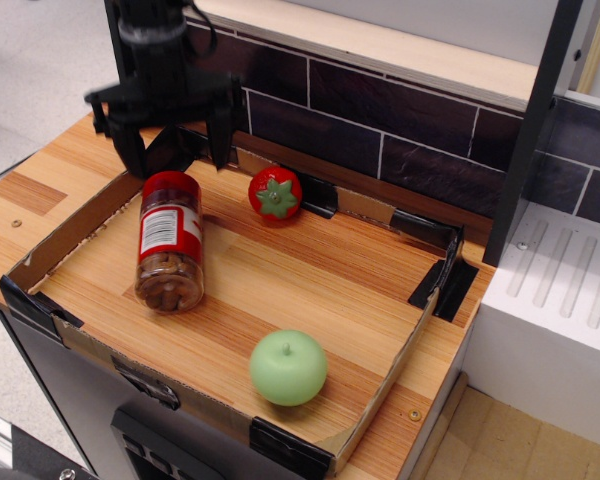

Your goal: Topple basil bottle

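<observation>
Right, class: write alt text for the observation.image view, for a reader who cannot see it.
A basil bottle with a red cap lies on its side in a shallow cardboard-walled wooden tray, with the open black gripper above its cap end and not touching it. A toy tomato sits near the tray's back wall and a green apple near its front edge.

Inside a shallow cardboard-edged wooden tray (395,350), a clear red-capped basil bottle (169,242) apparently lies toppled at left, behind-left of a green apple (288,368).
</observation>
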Controlling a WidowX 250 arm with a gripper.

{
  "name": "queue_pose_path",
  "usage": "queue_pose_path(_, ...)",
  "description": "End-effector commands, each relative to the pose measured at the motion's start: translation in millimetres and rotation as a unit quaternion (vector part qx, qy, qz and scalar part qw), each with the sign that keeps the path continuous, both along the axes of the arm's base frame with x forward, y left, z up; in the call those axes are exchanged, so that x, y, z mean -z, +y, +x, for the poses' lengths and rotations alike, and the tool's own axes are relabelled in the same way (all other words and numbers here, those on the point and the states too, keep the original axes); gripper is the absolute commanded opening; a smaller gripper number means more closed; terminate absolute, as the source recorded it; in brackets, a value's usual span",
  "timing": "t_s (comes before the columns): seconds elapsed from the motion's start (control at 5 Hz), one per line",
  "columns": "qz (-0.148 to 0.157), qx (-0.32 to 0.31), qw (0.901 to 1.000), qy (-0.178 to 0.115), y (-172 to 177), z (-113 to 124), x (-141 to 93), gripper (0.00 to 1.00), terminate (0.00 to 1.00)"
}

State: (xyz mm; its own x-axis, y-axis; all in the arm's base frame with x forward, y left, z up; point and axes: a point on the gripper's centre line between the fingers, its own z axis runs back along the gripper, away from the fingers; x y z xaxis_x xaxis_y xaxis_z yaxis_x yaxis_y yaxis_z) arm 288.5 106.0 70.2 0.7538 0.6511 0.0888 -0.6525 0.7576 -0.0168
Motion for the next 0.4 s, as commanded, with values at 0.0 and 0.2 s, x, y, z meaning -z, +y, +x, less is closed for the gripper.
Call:
queue_pose_path(0.0,0.004,0.017,0.9988,-0.046,-1.3,8.1,-37.5,1.0,0.0)
queue_pose_path(0.2,0.004,0.017,0.9988,-0.046,-1.3,8.1,-37.5,1.0,1.0)
